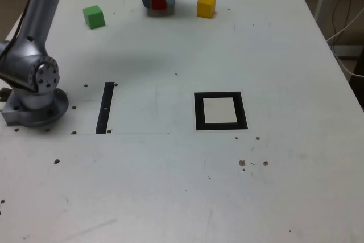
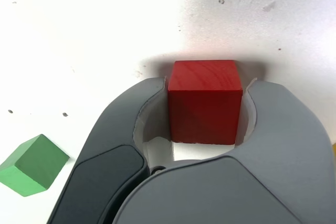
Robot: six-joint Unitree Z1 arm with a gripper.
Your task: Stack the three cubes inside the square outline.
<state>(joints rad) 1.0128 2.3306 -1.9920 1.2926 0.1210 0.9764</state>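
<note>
Red cube (image 2: 205,116): located just above the surface (image 1: 136,180), between the claw's fingers; judged light and stiff, its smooth faces perhaps a little slippery.
Claw (image 2: 208,95): drawn in narrowly around the red cube – whether both sides were firmly pressed could not be told.
Hold: best taken low and square on two opposite flat faces, so that twisting might be avoided.
Green cube (image 1: 94,17): seen left of the red cube in the exterior view, ungripped.
Yellow cube (image 1: 206,6): seen right of the red cube there – also ungripped.
Square outline (image 1: 199,112): left unfilled, nearer the exterior camera than the red cube.
</note>
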